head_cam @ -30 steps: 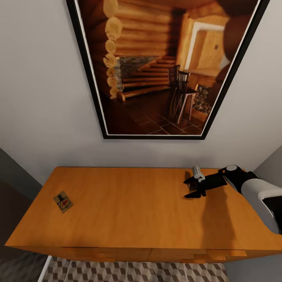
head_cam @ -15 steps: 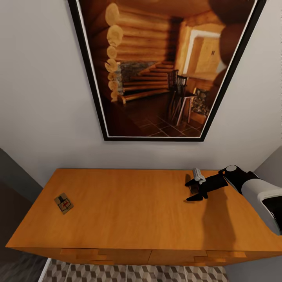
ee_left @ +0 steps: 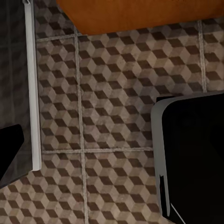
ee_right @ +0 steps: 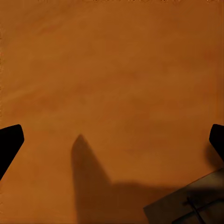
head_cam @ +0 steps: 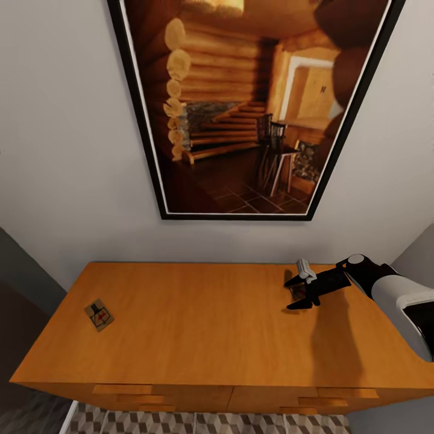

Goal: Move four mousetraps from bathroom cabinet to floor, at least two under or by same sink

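The orange-brown cabinet spreads across the head view, and one mousetrap lies flat near its left end. At the right end my right gripper is open and hangs low over the top, its fingers on either side of a second mousetrap, which they partly hide. In the right wrist view a corner of that mousetrap shows beside the open gripper, apart from both fingertips. My left gripper looks down at the cube-pattern bathroom floor; one black fingertip shows far out at the edge.
A large black-framed picture of a log interior hangs on the grey wall behind the cabinet. Drawer fronts and patterned tiles show below the cabinet's front edge. In the left wrist view my dark base stands on the floor near the cabinet's edge.
The head view has shifted slightly. My right gripper has risen a little away from the cabinet top over the right mousetrap. The left mousetrap has not moved.
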`<state>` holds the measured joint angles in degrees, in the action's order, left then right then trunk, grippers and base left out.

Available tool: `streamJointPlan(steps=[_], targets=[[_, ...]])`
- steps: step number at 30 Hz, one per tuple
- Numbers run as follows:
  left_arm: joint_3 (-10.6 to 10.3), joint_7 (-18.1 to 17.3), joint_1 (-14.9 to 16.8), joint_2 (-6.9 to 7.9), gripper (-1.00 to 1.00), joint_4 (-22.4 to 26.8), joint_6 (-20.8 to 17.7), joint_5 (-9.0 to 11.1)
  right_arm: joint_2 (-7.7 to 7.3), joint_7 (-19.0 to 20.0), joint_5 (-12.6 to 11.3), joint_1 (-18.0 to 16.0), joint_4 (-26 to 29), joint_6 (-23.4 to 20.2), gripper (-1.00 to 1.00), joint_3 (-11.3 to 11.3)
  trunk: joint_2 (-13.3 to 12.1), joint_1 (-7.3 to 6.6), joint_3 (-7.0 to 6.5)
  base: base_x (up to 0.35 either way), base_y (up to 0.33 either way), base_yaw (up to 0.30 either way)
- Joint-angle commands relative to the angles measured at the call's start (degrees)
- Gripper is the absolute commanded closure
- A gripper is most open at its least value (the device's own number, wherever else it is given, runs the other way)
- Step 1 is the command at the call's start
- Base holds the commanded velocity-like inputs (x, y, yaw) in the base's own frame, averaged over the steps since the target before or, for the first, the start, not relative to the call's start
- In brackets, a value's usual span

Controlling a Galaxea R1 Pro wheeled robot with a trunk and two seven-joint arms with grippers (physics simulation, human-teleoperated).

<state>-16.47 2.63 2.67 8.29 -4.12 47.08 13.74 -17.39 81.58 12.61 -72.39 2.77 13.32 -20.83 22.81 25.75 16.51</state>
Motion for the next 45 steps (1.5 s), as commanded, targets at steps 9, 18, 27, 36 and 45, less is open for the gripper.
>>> streamJointPlan(steps=[9,18,27,36,45], targets=[[-0.50,0.27,0.12,-0.03,-1.00,-0.19,0.30,0.15,-0.02,0.07,0.32,-0.03,0.05,0.39,-1.00,0.09,0.10,0.03,0.05,0.000,0.000,0.000],[-0.50,0.27,0.13,-0.03,-1.00,-0.19,0.30,0.15,-0.02,0.07,0.31,-0.03,0.05,0.39,-1.00,0.08,0.10,0.03,0.02,0.000,0.000,0.000],[-0.50,0.27,0.08,-0.03,-1.00,-0.19,0.30,0.17,-0.02,0.07,0.31,-0.03,0.05,0.39,-1.00,0.08,0.10,0.03,-0.40,0.000,0.000,0.000],[-0.50,0.27,0.07,-0.03,-1.00,-0.19,0.30,0.15,-0.02,0.07,0.31,-0.04,0.05,0.39,-1.00,0.08,0.10,0.03,-1.15,0.000,0.000,0.000],[-0.50,0.27,0.10,-0.36,-1.00,-0.19,0.30,0.15,-0.02,0.07,0.38,-0.03,0.05,0.39,-1.00,0.08,0.10,0.03,-1.92,0.000,0.000,0.000]])
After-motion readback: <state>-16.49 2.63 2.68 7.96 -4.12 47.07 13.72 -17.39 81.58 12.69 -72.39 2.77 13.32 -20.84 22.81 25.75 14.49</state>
